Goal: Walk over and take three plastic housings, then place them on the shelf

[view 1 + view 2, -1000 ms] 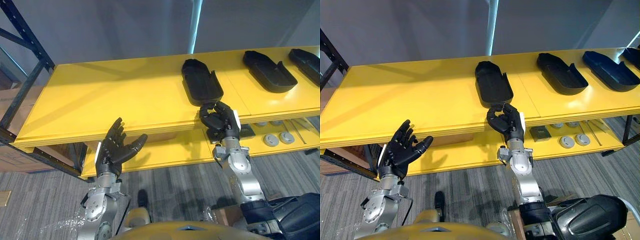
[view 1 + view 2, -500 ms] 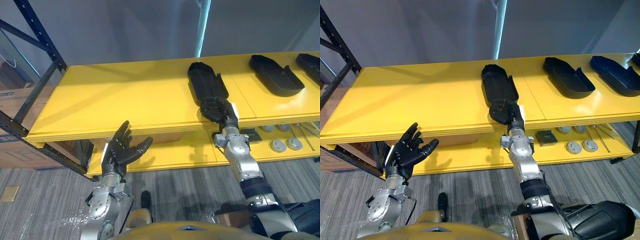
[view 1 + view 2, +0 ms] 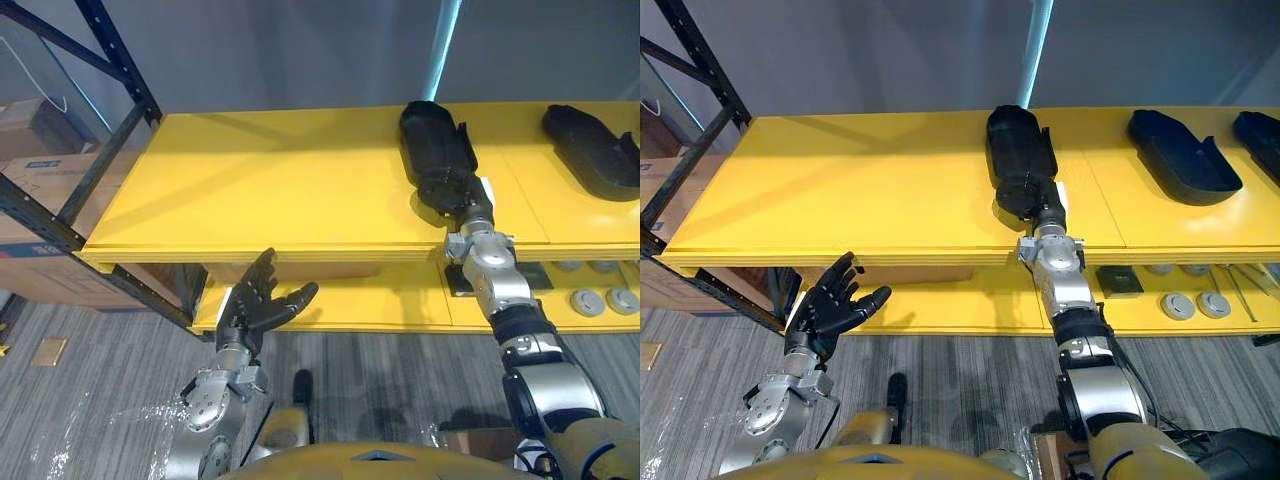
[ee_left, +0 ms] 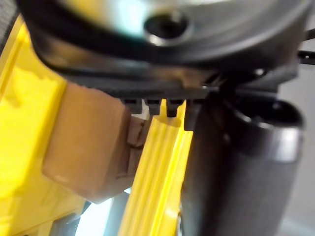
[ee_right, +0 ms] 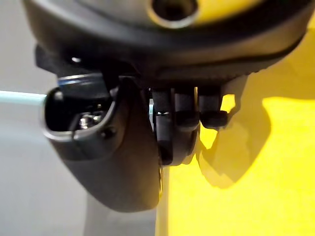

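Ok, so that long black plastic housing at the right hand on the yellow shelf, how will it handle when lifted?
Probably stiff: the long black plastic housing has a moulded shell shape. Likely light, since the right wrist view shows it hollow. With the right hand gripping only one end, it may tip or twist; on the smooth yellow shelf it should slide.

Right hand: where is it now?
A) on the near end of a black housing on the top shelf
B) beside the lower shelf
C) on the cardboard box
A: the right hand is curled on the near end of the black housing on the top shelf.
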Available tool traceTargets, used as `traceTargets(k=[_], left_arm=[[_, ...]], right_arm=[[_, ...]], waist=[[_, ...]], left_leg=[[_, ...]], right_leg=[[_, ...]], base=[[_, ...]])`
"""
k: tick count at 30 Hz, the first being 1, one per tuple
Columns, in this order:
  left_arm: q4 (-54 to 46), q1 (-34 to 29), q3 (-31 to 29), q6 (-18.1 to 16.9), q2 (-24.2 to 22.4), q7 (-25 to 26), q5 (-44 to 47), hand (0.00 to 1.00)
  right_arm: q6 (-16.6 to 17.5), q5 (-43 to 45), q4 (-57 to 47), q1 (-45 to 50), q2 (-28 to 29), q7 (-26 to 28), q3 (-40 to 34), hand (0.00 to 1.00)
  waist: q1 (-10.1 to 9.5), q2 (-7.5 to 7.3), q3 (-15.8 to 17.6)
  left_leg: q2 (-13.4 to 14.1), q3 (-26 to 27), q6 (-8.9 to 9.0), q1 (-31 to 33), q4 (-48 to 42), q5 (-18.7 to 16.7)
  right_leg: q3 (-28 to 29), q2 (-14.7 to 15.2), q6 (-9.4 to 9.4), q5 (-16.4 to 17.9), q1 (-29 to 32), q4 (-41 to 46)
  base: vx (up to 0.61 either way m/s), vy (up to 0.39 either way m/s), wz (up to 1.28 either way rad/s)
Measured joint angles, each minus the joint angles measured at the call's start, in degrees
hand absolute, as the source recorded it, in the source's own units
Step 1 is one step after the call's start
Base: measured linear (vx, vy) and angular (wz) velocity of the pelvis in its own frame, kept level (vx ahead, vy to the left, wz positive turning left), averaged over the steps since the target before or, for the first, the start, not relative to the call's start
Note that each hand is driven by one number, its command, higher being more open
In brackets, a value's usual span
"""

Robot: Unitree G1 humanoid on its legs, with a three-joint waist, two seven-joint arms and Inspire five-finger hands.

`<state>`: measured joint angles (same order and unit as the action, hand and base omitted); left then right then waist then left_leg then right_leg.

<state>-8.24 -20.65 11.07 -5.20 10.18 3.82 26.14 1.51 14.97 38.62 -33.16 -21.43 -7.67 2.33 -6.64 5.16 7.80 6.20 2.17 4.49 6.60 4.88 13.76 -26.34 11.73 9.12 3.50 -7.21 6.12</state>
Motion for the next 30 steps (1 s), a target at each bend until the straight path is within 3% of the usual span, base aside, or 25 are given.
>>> traceTargets(k=[5,8,12,17,18,24,30], left_arm=[[0.0,0.3,0.0,0.0,0.0,-0.2,0.0,1.00],[0.0,0.2,-0.1,-0.1,-0.1,-0.2,0.0,1.00],[-0.4,-1.8,-1.8,-0.8,-0.6,-0.1,0.0,1.00],[-1.5,-5.4,-4.4,-1.7,-2.3,1.4,-0.1,1.00],[-1.6,-6.2,-5.0,-2.2,-2.7,1.6,-0.4,1.00],[-4.9,-9.6,-5.1,-2.2,-3.0,1.3,-1.8,1.00],[-5.8,-10.8,-3.7,-1.7,-3.1,0.7,-1.8,1.00]], right_arm=[[0.0,0.0,0.0,-0.1,-0.1,-0.2,0.1,0.00],[0.0,-0.1,-5.6,2.0,-0.1,-1.5,0.0,0.00],[0.1,-0.5,-26.9,15.0,2.8,-3.1,-1.1,0.00],[0.4,-1.2,-43.5,31.6,7.8,-2.9,-1.5,0.00],[0.4,-1.2,-46.1,34.5,8.7,-2.9,-1.9,1.00],[3.3,-3.2,-50.8,41.9,11.2,-3.3,-4.1,1.00],[4.3,-4.1,-52.4,46.8,14.2,-8.6,-5.7,1.00]], waist=[[-0.29,0.01,0.2],[0.09,0.22,0.9],[0.66,0.18,1.1],[2.39,-0.29,1.2],[2.82,-0.38,1.1],[3.53,-2.12,0.4],[3.74,-2.90,-0.7]], left_leg=[[0.2,-0.3,0.00,-0.1,0.1,0.0],[0.2,-0.2,0.01,-0.1,0.1,0.0],[0.3,1.3,0.29,-0.2,0.1,-0.3],[0.6,3.7,0.79,-1.2,0.2,-1.1],[0.7,4.3,0.81,-1.2,0.2,-1.1],[1.8,7.0,1.07,-1.2,0.2,-1.4],[2.7,10.8,0.85,-1.5,0.2,-1.8]], right_leg=[[-0.1,-0.1,-0.20,0.8,0.2,0.9],[0.0,-0.1,-0.44,0.9,0.3,0.8],[1.0,0.0,-0.48,1.2,1.3,0.6],[3.1,-0.1,-0.46,1.1,1.5,-0.2],[3.5,-0.1,-0.40,1.1,1.9,-0.3],[6.3,-1.0,-0.77,0.0,3.3,-1.4],[9.5,-1.2,-0.87,-0.6,5.1,-1.5]], base=[[-0.03,-0.045,0.02],[-0.02,-0.039,-0.02],[0.01,-0.022,-0.11],[0.02,-0.030,-0.25],[0.01,-0.030,-0.23],[-0.01,-0.024,-0.23],[-0.02,-0.011,-0.26]])
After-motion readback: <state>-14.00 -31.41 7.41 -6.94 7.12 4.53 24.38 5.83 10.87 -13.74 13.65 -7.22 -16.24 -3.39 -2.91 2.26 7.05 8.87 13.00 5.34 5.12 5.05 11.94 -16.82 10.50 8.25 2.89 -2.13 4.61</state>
